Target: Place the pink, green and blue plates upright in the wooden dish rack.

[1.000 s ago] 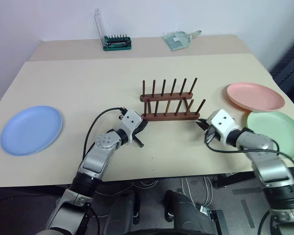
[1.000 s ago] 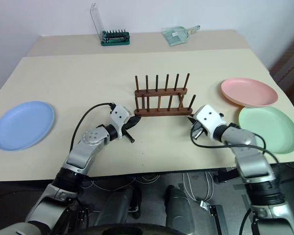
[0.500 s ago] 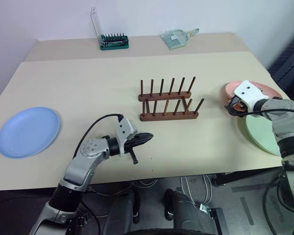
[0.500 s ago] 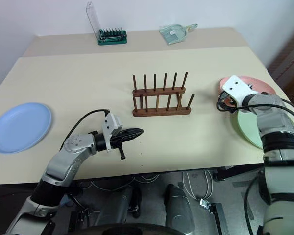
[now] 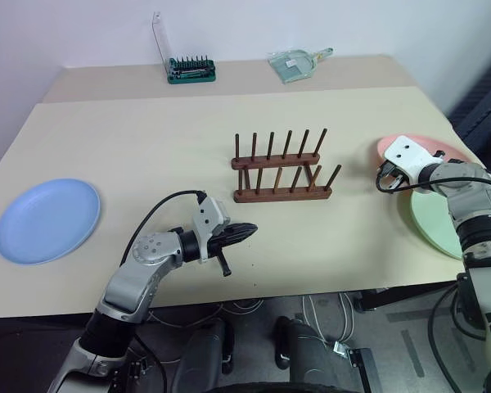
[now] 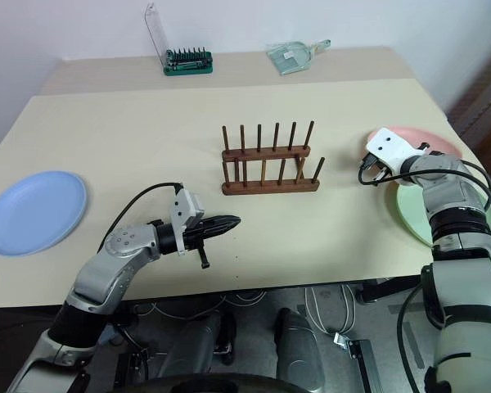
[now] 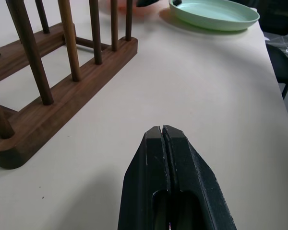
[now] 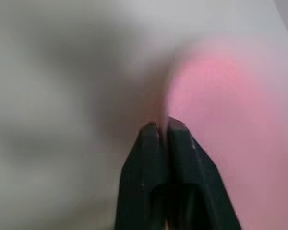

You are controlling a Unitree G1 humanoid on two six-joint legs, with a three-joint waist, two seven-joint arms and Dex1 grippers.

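Taking the wooden dish rack as the landmark, at the middle of the bench: nearest the viewer, the left hand hovers just in front of the rack's left end, its two black fingers pressed together and empty, pointing toward the rack's right side. The rack itself stands bare, two rows of upright pegs on dark rails, with no plate in it.

Well to the left of the rack, near the bench's left edge, the blue plate lies flat. To the right of the rack, the right hand sits at the near left rim of the pink plate, fingers clenched together; whether they pinch the rim cannot be told. The green plate lies flat just in front of the pink one, near the bench's right edge.

Far behind the rack, on the back strip of the bench, stand a green bit holder and, to its right, a clear glassy item.
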